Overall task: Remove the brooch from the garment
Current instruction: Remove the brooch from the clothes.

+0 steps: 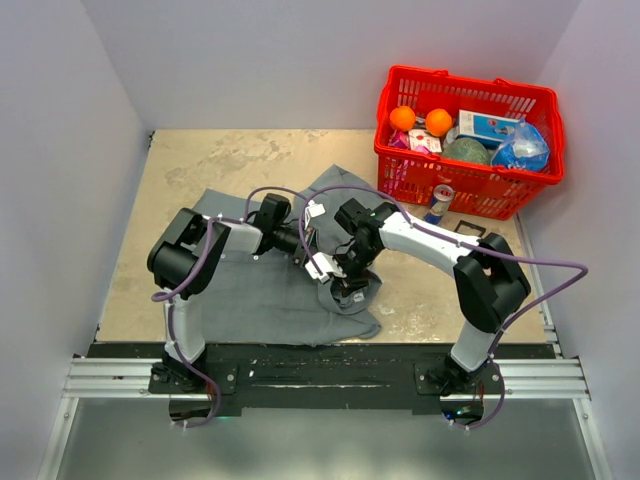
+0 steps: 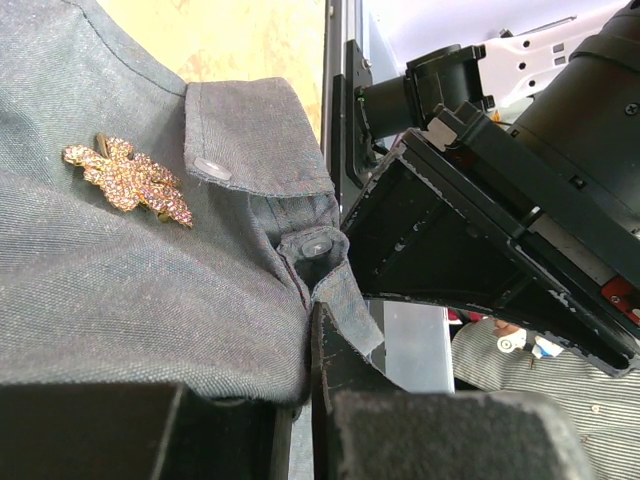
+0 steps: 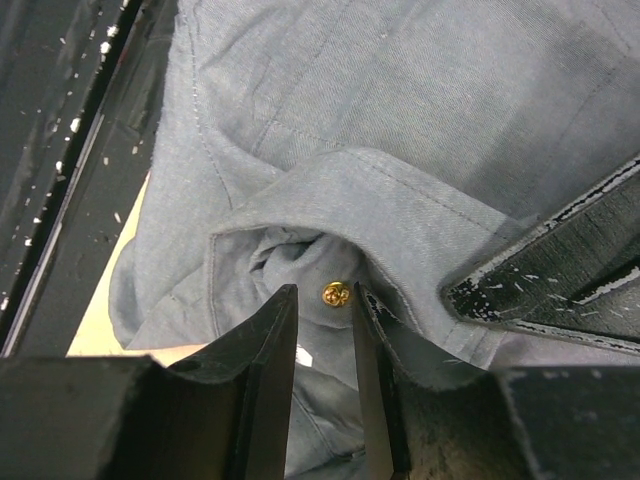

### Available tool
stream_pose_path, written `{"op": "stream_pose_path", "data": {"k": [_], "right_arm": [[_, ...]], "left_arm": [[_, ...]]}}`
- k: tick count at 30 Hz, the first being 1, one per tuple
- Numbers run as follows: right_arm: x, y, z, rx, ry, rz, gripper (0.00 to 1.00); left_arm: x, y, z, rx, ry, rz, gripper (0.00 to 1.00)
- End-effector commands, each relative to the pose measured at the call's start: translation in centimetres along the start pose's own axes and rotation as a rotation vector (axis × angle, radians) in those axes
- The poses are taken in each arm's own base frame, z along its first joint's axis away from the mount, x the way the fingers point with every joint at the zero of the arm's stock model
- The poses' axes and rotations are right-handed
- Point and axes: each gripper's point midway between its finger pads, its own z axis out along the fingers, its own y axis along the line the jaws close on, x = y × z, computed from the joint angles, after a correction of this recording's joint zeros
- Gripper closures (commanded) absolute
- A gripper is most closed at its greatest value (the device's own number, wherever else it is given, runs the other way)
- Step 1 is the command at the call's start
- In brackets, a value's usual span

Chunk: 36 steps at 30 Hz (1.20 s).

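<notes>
Brooch point(image 2: 128, 180) is pinned on the shirt point(image 2: 150, 300) front near the collar; the shirt lies on the bench point(image 1: 190, 160). Brooch looks small, light, stiff and snaggy, the cloth thin and floppy, so best grab the brooch itself. Left jaws nearly closed, pinching the shirt edge. Right jaws half open, straddling a gold stud point(image 3: 336, 293) in a fold, gripping nothing.

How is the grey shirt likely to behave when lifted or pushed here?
Probably floppy: the shirt bunches into soft folds around the gold stud. Likely light for its size, since the thin cloth hangs limp at the left fingers. A push would probably wrinkle it rather than slide it whole, as it lies creased.
</notes>
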Motion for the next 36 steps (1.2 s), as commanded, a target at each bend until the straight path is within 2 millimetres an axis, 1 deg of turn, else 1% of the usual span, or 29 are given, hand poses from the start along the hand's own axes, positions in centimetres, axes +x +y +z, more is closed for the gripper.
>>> {"op": "stream_pose_path", "data": {"k": [1, 6, 10, 13, 18, 21, 30, 36], "right_arm": [[0.05, -0.9, 0.1, 0.024, 0.007, -0.024, 0.67], [0.42, -0.75, 0.27, 0.014, 0.019, -0.031, 0.67], [0.64, -0.34, 0.47, -0.012, 0.022, -0.032, 0.7], [0.67, -0.02, 0.65, -0.029, 0.022, -0.032, 0.7], [0.37, -0.29, 0.9, -0.032, 0.006, -0.031, 0.67], [0.34, -0.35, 0.89, -0.035, 0.009, -0.032, 0.68], [0.08, -0.33, 0.36, -0.036, 0.016, -0.032, 0.77], [0.12, -0.31, 0.24, -0.041, 0.023, -0.024, 0.76]], "left_arm": [[-1.4, -2.49, -0.53, 0.059, -0.005, 0.094, 1.0], [-1.34, -2.53, -0.53, 0.062, -0.003, 0.094, 1.0], [-1.35, -2.53, -0.53, 0.062, -0.004, 0.095, 1.0], [-1.33, -2.6, -0.54, 0.066, -0.002, 0.097, 1.0], [-1.4, -2.73, -0.56, 0.071, -0.001, 0.105, 1.0], [-1.33, -2.75, -0.57, 0.073, 0.0, 0.105, 1.0], [-1.23, -2.84, -0.59, 0.08, 0.004, 0.106, 1.0], [-1.17, -2.91, -0.6, 0.087, 0.007, 0.11, 1.0]]}}
